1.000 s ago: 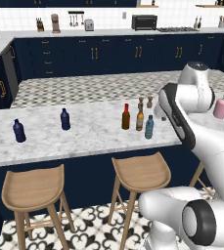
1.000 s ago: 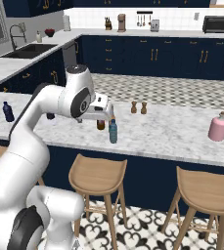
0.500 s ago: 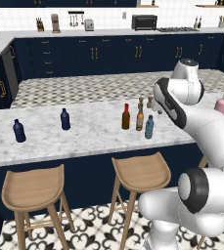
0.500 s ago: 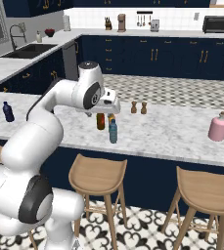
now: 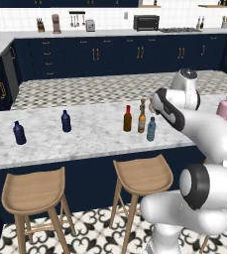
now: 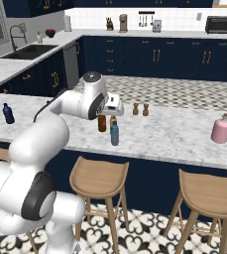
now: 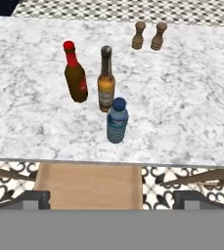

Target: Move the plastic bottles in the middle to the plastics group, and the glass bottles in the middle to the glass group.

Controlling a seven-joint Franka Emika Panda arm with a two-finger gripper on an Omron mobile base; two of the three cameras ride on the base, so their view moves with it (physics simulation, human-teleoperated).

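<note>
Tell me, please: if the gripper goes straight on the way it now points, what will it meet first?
Probably the pale blue bottle. In the hand view it stands nearest the gripper, almost centred between the finger tips, with the amber bottle behind it. Depth is unclear, so the counter edge might come first.

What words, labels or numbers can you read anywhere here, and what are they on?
No readable text anywhere.
Red-capped brown bottle: a red label patch, no legible letters.
Amber bottle: a pale label band, too blurred to read.
Pale teal bottle: a ribbed body, no print visible.
Pink bottle and navy-blue bottles: plain.
</note>
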